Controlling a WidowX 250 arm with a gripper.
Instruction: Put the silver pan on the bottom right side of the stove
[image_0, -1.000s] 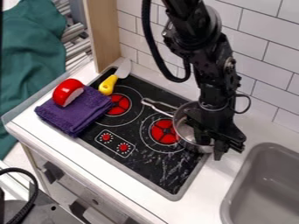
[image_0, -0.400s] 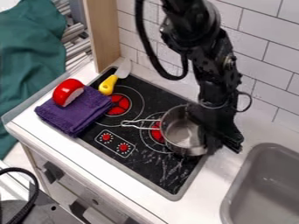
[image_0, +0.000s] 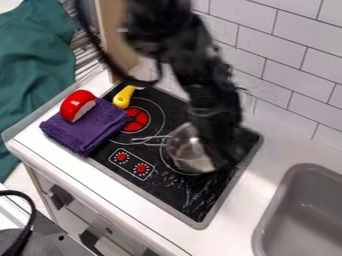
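The black gripper (image_0: 224, 157) is blurred and hangs over the right part of the stove, against the right side of the silver pan (image_0: 184, 145). That pan covers the right-hand red burner, its wire handle pointing left toward the purple cloth. The arm hides the pan's right wall. Black with a grey rim, the stove (image_0: 180, 192) has its other red burner (image_0: 135, 119) uncovered at the left.
A folded purple cloth (image_0: 87, 130) lies over the stove's left edge with a red toy piece (image_0: 75, 104) on it. Behind it is a yellow-handled knife (image_0: 123, 96). A grey sink (image_0: 300, 210) is at the lower right; a tiled wall (image_0: 294, 75) stands behind.
Arm and gripper have swung left. The pan has shifted left as well, from the stove's right edge onto the right burner, and its handle has turned from upper left to nearly straight left.
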